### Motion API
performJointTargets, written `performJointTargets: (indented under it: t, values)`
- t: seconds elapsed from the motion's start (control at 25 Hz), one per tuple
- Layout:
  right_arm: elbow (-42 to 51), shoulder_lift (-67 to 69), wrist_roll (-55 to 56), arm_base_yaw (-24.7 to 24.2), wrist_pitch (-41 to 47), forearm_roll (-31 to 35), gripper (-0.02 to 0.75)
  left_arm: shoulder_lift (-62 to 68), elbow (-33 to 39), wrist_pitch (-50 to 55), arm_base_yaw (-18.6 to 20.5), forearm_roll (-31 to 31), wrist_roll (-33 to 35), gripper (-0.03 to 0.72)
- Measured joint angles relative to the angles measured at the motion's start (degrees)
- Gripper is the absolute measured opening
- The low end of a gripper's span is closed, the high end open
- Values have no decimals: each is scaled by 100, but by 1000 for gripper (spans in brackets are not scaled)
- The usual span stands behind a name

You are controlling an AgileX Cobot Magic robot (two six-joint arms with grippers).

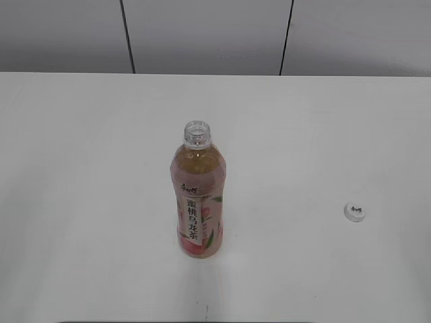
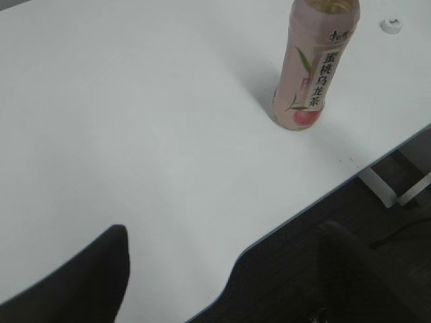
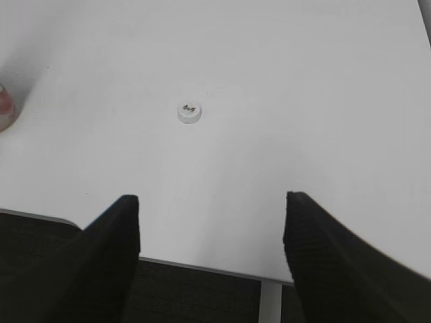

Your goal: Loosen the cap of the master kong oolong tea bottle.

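The master kong oolong tea bottle (image 1: 198, 195) stands upright in the middle of the white table (image 1: 81, 168), its neck open with no cap on it. The white cap (image 1: 355, 211) lies flat on the table well to the bottle's right, logo up. In the left wrist view the bottle (image 2: 311, 67) is far ahead, the cap (image 2: 391, 25) beyond it. My left gripper (image 2: 222, 232) is open and empty over the front table edge. My right gripper (image 3: 212, 202) is open and empty, with the cap (image 3: 190, 112) ahead of it. A bit of the bottle's base (image 3: 3, 108) shows at that view's left edge.
The table's front edge (image 2: 323, 195) runs under both grippers, with dark floor and a white table leg (image 2: 380, 188) below. A grey panelled wall (image 1: 202, 33) stands behind the table. Neither arm shows in the exterior view.
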Motion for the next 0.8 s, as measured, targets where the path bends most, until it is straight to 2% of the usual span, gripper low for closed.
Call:
performJointTargets:
  t: [0.72,0.8]
  values:
    - [0,0,0,0,0,0,511,-67,0,-44,0,51,28,510]
    - [0,-32,0,0,0,0,511,-268,0,-57,180,48,28,510]
